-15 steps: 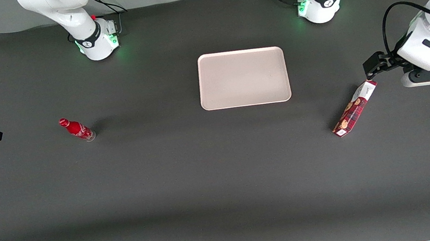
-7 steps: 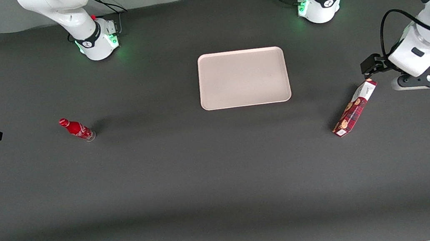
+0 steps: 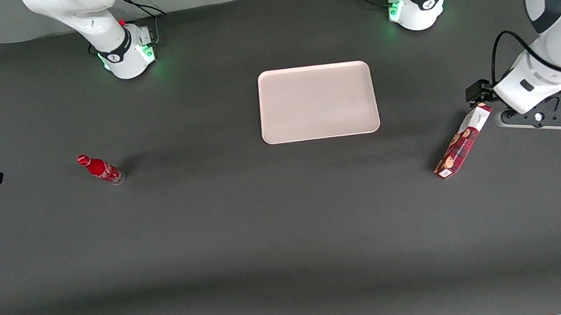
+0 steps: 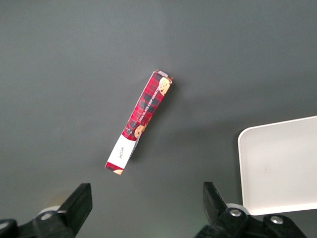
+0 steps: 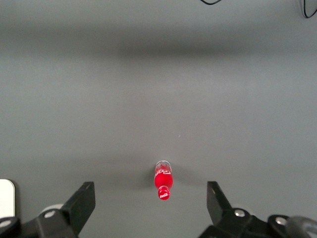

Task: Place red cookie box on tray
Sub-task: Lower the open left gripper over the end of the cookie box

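Since the red cookie box [image 4: 139,122] lies flat near the desk's [image 3: 271,246] working-arm edge, the tool [image 4: 144,210] hangs above it, fingers spread and empty. Apart toward the middle, the tray [image 3: 316,101] sits bare.

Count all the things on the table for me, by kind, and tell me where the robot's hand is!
Cookie boxes: 1, the red cookie box
Trays: 1, the tray
Bottles: 1, the red bottle
Total: 3
The hand hangs open above the box.

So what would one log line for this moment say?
phase: approach | gripper: open, above table near red cookie box | box: lying on table, ungrasped | tray: empty
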{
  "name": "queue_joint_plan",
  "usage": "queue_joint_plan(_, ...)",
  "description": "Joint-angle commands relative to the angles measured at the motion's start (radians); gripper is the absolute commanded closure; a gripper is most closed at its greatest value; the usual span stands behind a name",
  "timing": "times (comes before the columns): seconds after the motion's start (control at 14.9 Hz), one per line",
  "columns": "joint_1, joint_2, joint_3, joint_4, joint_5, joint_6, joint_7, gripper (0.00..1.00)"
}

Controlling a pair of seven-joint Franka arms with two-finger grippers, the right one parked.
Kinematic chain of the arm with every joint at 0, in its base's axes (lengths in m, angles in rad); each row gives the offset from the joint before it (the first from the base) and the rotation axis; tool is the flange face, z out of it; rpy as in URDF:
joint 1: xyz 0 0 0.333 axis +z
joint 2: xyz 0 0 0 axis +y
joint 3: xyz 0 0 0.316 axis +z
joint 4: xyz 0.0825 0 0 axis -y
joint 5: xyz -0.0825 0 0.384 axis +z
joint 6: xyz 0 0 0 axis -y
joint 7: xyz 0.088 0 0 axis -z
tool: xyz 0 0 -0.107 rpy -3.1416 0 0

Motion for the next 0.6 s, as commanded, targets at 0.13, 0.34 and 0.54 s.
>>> queue_joint_plan(0.13,-0.001,-0.026,0.006,-0.155,0.042,0.138,0.106,0.00)
queue_joint_plan(0.34,-0.001,-0.027,0.028,-0.268,0.044,0.257,0.181,0.00)
queue_joint_plan(0.54,0.001,-0.024,0.042,-0.396,0.044,0.436,0.253,0.00)
